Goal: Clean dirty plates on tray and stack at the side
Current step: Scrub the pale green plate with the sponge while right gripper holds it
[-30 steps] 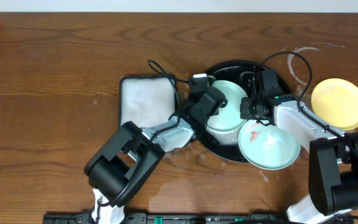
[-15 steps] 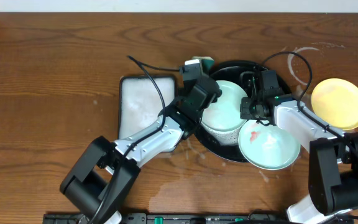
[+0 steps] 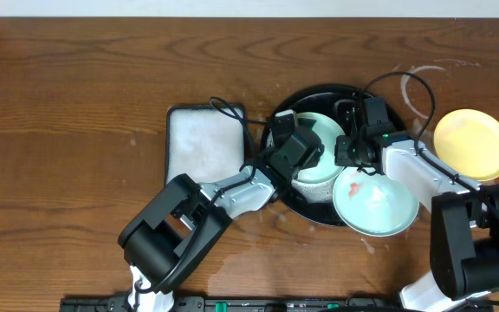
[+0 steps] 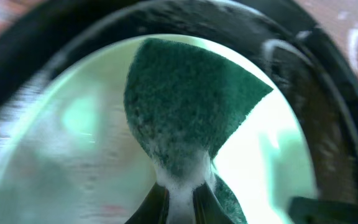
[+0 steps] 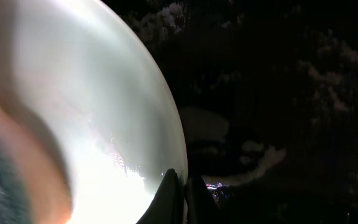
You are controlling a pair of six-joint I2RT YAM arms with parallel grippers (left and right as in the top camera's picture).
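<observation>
A mint-white plate point(image 3: 326, 147) lies in the black tray point(image 3: 326, 93). My left gripper point(image 3: 286, 132) is shut on a soapy green sponge point(image 4: 188, 106) that rests on this plate point(image 4: 61, 137). My right gripper point(image 3: 346, 149) is shut on the plate's right rim point(image 5: 178, 143), one finger each side. A second mint-white plate point(image 3: 375, 201) with red-orange smears overlaps the tray's front right rim. The yellow plate point(image 3: 473, 144) lies on the table to the right.
A white foam-filled rectangular tray point(image 3: 203, 141) sits left of the black tray. Suds and water lie on the tray floor point(image 5: 260, 158) and on the wood in front of it point(image 3: 258, 221).
My left gripper swung out over the tray's back left rim half a second ago and has come back onto the plate with the sponge. The right arm has not moved.
</observation>
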